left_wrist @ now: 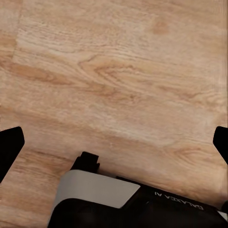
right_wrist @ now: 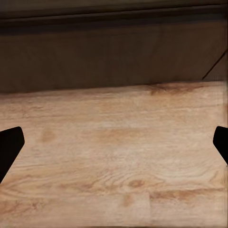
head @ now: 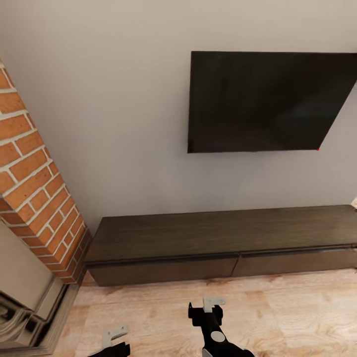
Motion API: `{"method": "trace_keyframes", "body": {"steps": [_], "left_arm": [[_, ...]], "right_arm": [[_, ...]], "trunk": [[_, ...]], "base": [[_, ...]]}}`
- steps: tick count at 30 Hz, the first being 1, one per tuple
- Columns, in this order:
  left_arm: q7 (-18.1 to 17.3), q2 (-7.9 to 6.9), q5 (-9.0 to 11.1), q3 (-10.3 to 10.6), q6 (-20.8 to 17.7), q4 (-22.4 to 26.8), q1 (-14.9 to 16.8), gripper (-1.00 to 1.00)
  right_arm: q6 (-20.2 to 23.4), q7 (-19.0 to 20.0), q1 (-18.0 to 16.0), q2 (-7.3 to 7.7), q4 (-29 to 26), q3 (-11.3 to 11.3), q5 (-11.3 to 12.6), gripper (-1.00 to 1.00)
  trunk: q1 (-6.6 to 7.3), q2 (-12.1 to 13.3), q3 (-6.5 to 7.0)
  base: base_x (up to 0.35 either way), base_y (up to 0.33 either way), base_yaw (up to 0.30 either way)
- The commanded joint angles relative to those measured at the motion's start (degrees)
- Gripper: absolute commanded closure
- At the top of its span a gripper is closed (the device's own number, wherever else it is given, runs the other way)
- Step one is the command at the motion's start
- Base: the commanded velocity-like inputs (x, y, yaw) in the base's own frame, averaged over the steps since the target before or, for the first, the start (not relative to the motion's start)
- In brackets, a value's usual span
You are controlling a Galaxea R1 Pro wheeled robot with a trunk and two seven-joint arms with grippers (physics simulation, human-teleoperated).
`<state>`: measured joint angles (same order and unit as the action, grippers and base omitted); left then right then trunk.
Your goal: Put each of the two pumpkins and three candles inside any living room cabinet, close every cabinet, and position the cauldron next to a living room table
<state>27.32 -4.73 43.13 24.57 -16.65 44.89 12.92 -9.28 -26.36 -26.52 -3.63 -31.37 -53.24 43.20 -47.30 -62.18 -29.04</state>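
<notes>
Fingers spread wide and empty on both grippers (nothing carried); I face the cabinet (head: 218, 243), its drawers shut, probably to open one.

Right arm: glossy black moulded wrist housing (head: 216, 337) bearing a round pale-grey cap. Ahead of it, a black gripper block with one flat light-grey finger plate.

Left arm: black end block at the lower frame edge of the head view, topped by a light-grey angled finger plate (head: 114, 335).

Left wrist view: black body shell with a rounded pale-grey panel (left_wrist: 95, 187), small white lettering (left_wrist: 178, 200) printed on the black, and black fingertips (left_wrist: 9, 145) at both side edges.

Right wrist view: black fingertips (right_wrist: 9, 145) at both side edges.
</notes>
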Motion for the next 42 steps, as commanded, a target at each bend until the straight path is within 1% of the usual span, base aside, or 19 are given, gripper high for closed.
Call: {"method": "trace_keyframes", "body": {"steps": [1,7,12,14,17,21,24,27,32,38,42], "left_arm": [[0.27,-0.09,0.50,0.31,-0.10,-0.61,0.28,-1.00],[-0.07,-0.24,0.62,0.30,-0.12,-3.00,0.85,-1.00],[-0.45,-0.12,0.53,0.30,0.24,-8.94,1.66,-1.00],[-1.13,-0.07,0.49,0.30,0.48,-10.70,1.75,-1.00],[-3.77,-0.02,0.37,0.30,0.87,-14.38,1.82,-1.00],[-6.03,-0.07,0.31,0.30,1.60,-18.52,1.84,-1.00],[-7.21,-0.12,0.32,0.30,3.82,-21.43,1.85,-1.00],[-7.97,-0.17,0.38,0.37,5.32,-23.72,1.85,-1.00],[-8.27,-0.07,0.49,0.39,5.95,-25.55,1.85,-1.00],[-8.29,0.12,0.46,0.30,6.16,-26.84,1.85,-1.00],[-8.32,0.15,0.46,0.23,6.19,-27.16,1.84,-1.00]], "right_arm": [[-0.34,-0.31,-0.10,0.02,0.00,-0.46,0.63,-1.00],[-0.31,-0.28,-0.11,0.02,0.05,-0.46,0.68,-1.00],[-0.30,-0.24,-0.10,0.02,0.07,-0.52,0.68,-1.00],[-0.30,-0.16,-0.10,0.02,0.08,-0.54,0.67,-1.00],[-0.32,0.07,0.13,0.01,0.26,-0.55,0.66,-1.00],[-0.31,0.14,0.34,0.02,0.56,-0.55,0.66,-1.00],[-0.30,0.16,0.51,0.02,0.70,-0.55,0.66,-1.00],[-0.30,0.16,1.67,0.00,0.76,-0.55,0.61,-1.00],[-0.27,0.12,2.70,0.00,1.14,-0.55,0.61,-1.00],[-0.32,0.16,3.33,-0.04,3.99,-0.58,0.61,-1.00],[-0.42,0.11,4.60,0.01,4.76,-0.56,0.69,-1.00]], "trunk": [[0.22,0.37,0.07],[1.54,2.78,0.80],[2.64,4.79,1.40],[3.08,5.59,1.69],[3.74,6.79,2.18],[4.62,8.40,2.89],[5.28,9.60,3.42],[5.93,10.80,3.96],[7.03,12.81,4.86],[8.35,15.21,5.93],[9.23,16.82,6.65]], "base": [[0.000,0.000,-0.215],[0.000,0.000,-0.218],[0.000,0.000,-0.215],[0.000,0.000,-0.121],[0.000,0.000,-0.047],[0.000,0.000,-0.013],[0.000,0.000,-0.003],[0.000,0.000,-0.001],[0.000,0.000,0.000],[0.000,0.000,0.000],[0.000,0.000,0.000]]}}
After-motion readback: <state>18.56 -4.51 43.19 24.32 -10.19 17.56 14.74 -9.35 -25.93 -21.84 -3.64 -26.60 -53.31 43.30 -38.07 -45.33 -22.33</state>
